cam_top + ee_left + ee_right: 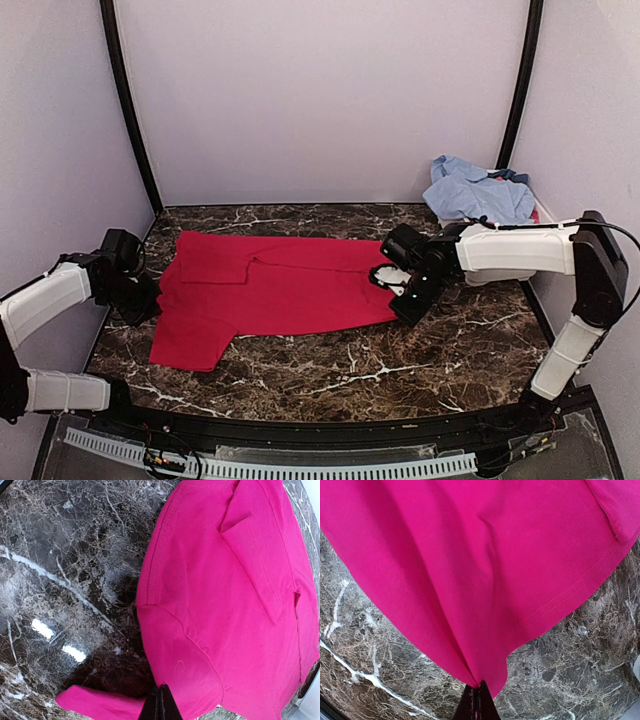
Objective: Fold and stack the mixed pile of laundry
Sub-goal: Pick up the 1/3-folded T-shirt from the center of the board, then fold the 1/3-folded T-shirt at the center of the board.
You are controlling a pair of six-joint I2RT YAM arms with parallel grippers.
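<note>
Spreading looks finished and the second fold is in hand: a red short-sleeved cloth shirt [270,290] lies flattened across the middle of the dark veined marble table [430,360], one sleeve trailing toward the near left. The left gripper [160,702] has its jaws clenched at that sleeve end, the closed tips sitting on the pink-red fabric where the sleeve meets the body. The right gripper [478,700] is clamped on the opposite edge, near the hem, and the cloth gathers into a pinched point right at its tips, so that grasp is plain. The rest of the laundry, a crumpled light-blue collared shirt [475,190] with a darker blue piece [510,177] tucked behind it, waits heaped in the far right corner, well apart from the work. With both ends held, the next move probably calls for lifting the two edges together and carrying one side over the other, keeping the cloth taut between the arms so the fold lands square and the loose sleeve does not bunch underneath.
</note>
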